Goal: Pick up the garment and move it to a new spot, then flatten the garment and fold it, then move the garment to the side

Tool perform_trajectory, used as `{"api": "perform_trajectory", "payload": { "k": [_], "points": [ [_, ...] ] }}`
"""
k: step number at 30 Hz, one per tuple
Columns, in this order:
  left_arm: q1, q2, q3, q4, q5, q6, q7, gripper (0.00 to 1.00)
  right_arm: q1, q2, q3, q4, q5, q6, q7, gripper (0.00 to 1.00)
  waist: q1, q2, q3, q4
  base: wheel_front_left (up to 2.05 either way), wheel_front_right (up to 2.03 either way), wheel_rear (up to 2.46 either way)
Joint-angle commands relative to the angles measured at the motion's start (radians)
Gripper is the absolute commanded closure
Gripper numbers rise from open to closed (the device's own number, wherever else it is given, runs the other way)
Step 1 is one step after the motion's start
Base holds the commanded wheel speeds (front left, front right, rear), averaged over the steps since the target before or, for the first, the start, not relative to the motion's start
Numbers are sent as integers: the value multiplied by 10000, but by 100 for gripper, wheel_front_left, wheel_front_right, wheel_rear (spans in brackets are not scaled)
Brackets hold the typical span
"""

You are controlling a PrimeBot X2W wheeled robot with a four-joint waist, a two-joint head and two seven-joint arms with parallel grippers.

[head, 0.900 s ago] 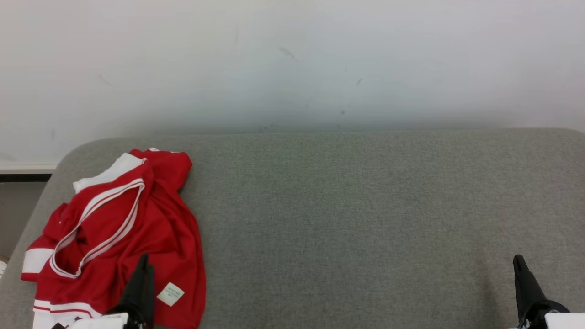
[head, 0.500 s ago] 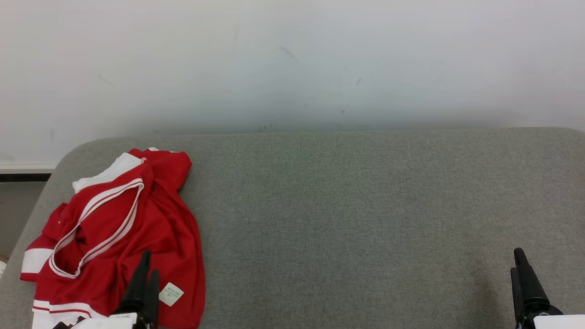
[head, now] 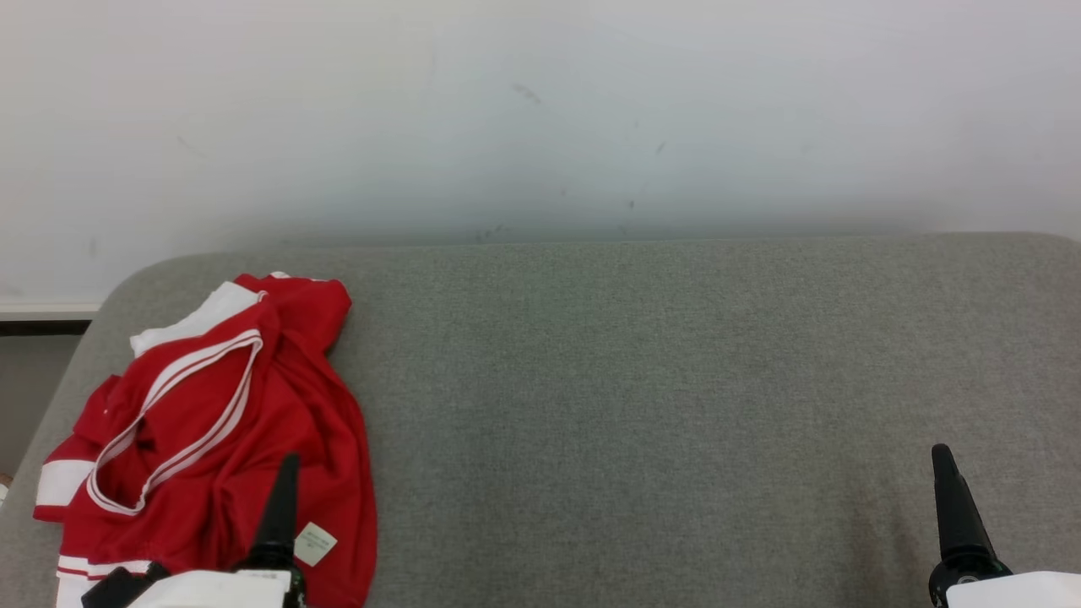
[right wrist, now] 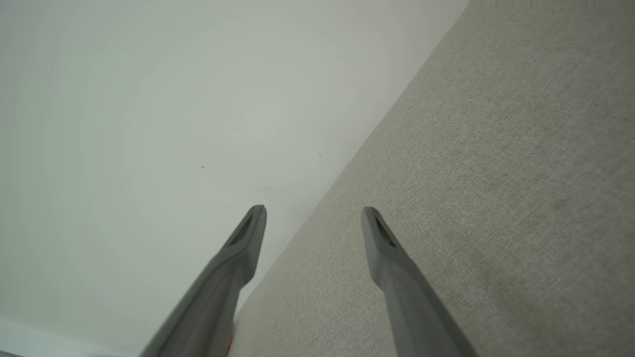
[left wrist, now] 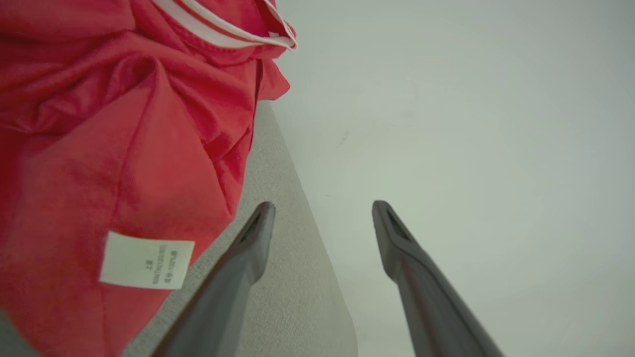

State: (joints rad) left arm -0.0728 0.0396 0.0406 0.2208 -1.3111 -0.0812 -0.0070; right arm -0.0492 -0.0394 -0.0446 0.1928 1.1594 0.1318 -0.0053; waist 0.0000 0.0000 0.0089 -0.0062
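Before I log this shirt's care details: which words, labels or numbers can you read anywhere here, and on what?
White tag on the red shirt, left wrist view: three small printed lines, too blurred to read in full; the last seems to include "100%".
Same tag, head view: too small to read.
Grey cushion and wall: no text.

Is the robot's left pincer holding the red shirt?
No, the left pincer is open with nothing in it, and the red shirt lies crumpled beside it.
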Motion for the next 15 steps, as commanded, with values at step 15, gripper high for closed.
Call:
{"api": "perform_trajectory", "payload": {
  "k": [15],
  "points": [
    [24,88,-488,-663,3150,312,-588,0,83,-233,285,-518,-2793,-7,-605,0,0,0,23,-42,0,0,0]
  ]
}}
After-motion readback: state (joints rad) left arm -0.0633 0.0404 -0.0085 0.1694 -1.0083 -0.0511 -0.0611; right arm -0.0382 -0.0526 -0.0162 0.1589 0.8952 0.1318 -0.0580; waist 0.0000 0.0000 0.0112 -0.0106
